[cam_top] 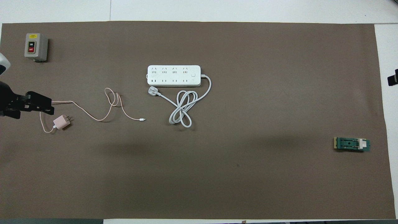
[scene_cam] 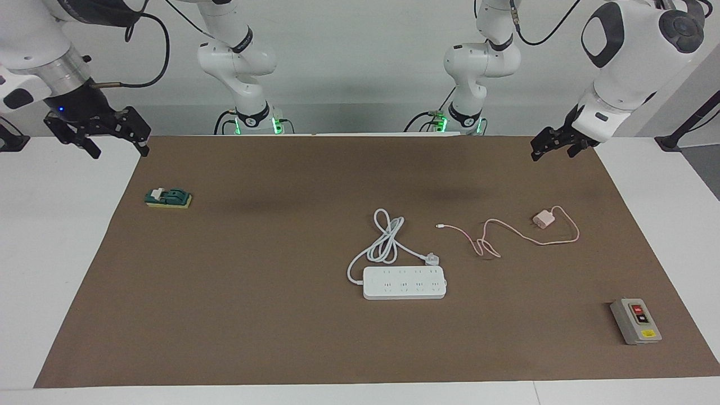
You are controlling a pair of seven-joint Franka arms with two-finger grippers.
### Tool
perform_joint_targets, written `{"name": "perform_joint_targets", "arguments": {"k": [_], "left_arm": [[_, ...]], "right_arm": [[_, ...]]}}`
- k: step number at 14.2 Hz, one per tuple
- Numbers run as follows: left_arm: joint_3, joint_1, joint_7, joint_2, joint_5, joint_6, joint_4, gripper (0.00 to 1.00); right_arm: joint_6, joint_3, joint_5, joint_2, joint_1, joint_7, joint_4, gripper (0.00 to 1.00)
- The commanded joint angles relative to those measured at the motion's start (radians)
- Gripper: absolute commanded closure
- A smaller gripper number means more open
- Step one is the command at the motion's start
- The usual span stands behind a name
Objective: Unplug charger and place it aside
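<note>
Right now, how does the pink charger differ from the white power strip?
The charger is a small pale pink cube; the power strip is a long white bar, far bigger. The charger's cable is thin and loosely spread; the strip's cord is thick and looped. The charger lies nearer the robots, toward the left arm's end. Both lie unplugged on the brown mat.

Two cameras cover the scene, half a turn apart. The facing view sits high across the worktop (scene_cam: 67,264) and looks back at the robots, whose bases stand along its top edge; it takes in the whole brown mat (scene_cam: 253,315) and the wall above it. The overhead view hangs above the robots' own end and looks forward and steeply down, so the mat (cam_top: 248,186) fills almost the whole picture (only slivers of an arm show at its edges). Both share the mat and everything lying on it, such as the white power strip (scene_cam: 404,282) (cam_top: 173,75), mirrored side to side.
</note>
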Motion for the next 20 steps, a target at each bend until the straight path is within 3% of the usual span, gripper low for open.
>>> {"name": "perform_joint_targets", "arguments": {"k": [1, 4, 6, 20], "left_arm": [[-0.019, 0.019, 0.038, -0.019, -0.005, 0.047, -0.038, 0.0], [-0.019, 0.022, 0.039, -0.031, -0.005, 0.041, -0.027, 0.0], [-0.022, 0.033, 0.039, -0.06, -0.005, 0.043, -0.044, 0.0], [-0.071, 0.031, 0.027, -0.079, -0.005, 0.061, -0.075, 0.0]], "right_arm": [[0.061, 0.015, -0.048, -0.106, 0.004, -0.02, -0.165, 0.0], [0.125, 0.02, -0.062, -0.167, 0.004, -0.02, -0.257, 0.0], [0.113, 0.021, -0.06, -0.178, 0.004, -0.019, -0.259, 0.0], [0.061, 0.027, -0.04, -0.181, 0.021, 0.009, -0.257, 0.0]]}}
